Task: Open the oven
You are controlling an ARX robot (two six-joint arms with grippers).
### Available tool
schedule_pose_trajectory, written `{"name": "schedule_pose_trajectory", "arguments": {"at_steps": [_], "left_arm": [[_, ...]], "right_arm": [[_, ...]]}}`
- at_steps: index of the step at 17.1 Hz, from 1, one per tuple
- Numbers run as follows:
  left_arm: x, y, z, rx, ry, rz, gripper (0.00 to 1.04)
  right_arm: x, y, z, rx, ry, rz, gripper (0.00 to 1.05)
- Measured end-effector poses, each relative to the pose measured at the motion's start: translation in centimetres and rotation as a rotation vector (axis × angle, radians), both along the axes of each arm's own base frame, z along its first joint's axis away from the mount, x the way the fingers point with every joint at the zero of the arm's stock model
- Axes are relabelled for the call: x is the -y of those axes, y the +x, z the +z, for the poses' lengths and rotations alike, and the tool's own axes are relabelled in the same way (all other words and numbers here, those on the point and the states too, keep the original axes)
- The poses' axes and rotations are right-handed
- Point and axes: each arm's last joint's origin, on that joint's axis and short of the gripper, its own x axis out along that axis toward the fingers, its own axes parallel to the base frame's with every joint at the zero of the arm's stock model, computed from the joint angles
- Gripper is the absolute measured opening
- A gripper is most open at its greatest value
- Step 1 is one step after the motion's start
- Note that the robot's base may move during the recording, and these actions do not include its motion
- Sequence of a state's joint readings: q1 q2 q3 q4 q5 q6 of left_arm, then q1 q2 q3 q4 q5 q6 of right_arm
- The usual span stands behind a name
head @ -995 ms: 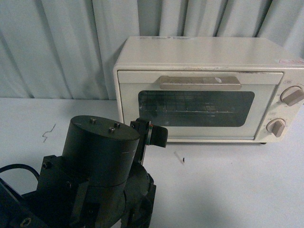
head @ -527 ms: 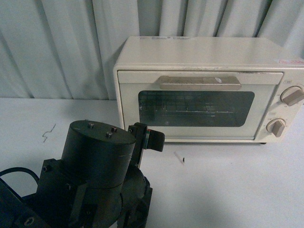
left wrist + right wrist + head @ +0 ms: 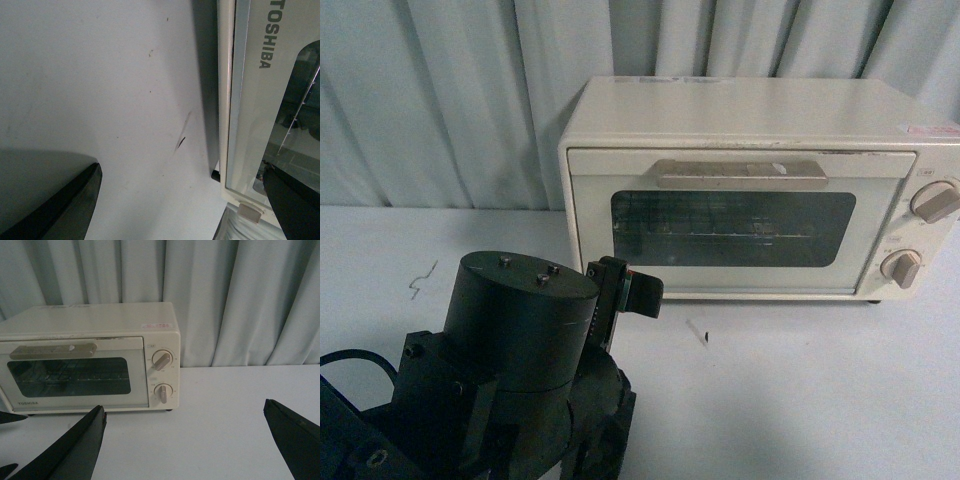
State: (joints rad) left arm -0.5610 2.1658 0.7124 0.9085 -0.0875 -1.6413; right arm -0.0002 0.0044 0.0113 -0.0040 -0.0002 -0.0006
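Left gripper [image 3: 182, 170] dropped slightly toward 7 o'clock, fingers spread; right gripper [image 3: 185, 412] likewise spread. Toaster oven [image 3: 760, 110] at 1 o'clock, door [image 3: 735, 228] shut, curtain [image 3: 440, 100] behind.

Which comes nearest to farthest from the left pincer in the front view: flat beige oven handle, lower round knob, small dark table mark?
From the left pincer:
1. Small dark mark, on the table beside it.
2. Flat beige handle, higher up.
3. Lower round knob, far right on the oven.
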Motion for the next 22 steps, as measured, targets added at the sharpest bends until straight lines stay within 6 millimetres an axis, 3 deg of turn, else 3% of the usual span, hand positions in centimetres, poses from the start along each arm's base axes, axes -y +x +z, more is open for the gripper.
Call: {"name": "schedule_pose_trajectory", "arguments": {"at_steps": [3,5,6,9,10,11,12,13,14,22], "left_arm": [[0.0,0.0,0.0,0.0,0.0,0.0,0.98],[0.0,0.0,0.0,0.0,0.0,0.0,0.98],[0.0,0.0,0.0,0.0,0.0,-0.001,0.98],[0.0,0.0,0.0,-0.001,0.0,-0.001,0.98],[0.0,0.0,0.0,-0.001,0.0,-0.002,0.98],[0.0,0.0,0.0,-0.001,-0.001,-0.002,0.98],[0.0,0.0,0.0,0.0,-0.001,-0.002,0.98],[0.0,0.0,0.0,-0.001,-0.001,-0.002,0.98],[0.0,0.0,0.0,0.0,-0.001,-0.002,0.98],[0.0,0.0,0.0,0.0,-0.001,-0.002,0.98]], "right_arm": [[0.0,0.0,0.0,0.0,0.0,0.0,0.98],[0.5,0.1,-0.3,-0.276,0.122,-0.087,0.98],[1.2,0.2,-0.4,-0.333,0.185,-0.157,0.98],[2.1,0.8,0.1,-0.27,0.211,-0.211,0.98],[1.9,1.7,0.2,-0.275,0.185,-0.183,0.9],[1.1,3.9,0.4,-0.287,0.105,-0.122,0.7],[-0.9,7.5,1.1,-0.268,0.002,-0.057,0.39],[-4.6,10.5,1.5,-0.262,-0.043,0.045,0.09],[-7.3,13.9,1.7,-0.271,-0.073,0.082,0.02],[-9.5,19.2,1.3,-0.285,-0.085,0.1,0.02]]}}
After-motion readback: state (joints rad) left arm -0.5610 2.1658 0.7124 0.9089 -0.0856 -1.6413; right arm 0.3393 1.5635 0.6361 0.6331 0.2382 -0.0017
